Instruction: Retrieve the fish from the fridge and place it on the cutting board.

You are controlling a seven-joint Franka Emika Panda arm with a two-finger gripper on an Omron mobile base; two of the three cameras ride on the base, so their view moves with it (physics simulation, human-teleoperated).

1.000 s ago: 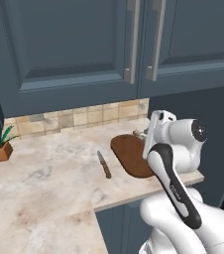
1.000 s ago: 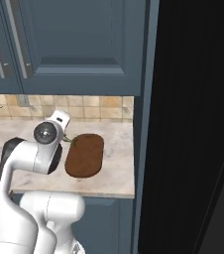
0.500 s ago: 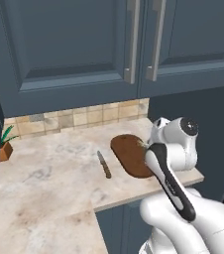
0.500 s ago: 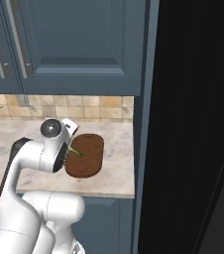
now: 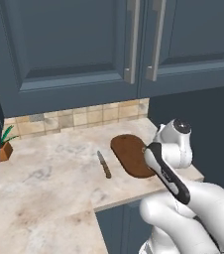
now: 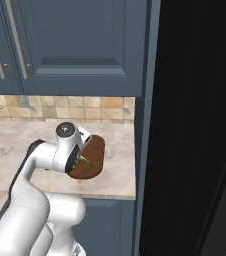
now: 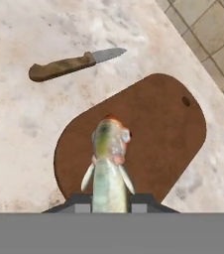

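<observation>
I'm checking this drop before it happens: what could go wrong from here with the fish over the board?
The fish hangs head-first from the shut gripper above the cutting board; released from this height it might bounce or slide off onto the counter. It also hangs over the board's near end, not its middle, so it may land half off the rim. The knife lies close beside the board, so a skidding fish could knock it.

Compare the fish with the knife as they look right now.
The fish is pale grey-green and hangs in the shut claw above the cutting board; the knife lies flat on the counter, beside the board. The fish looks soft and rounded with fins; the knife has a brown wooden handle and a thin metal blade. Both are slim and elongated.
</observation>
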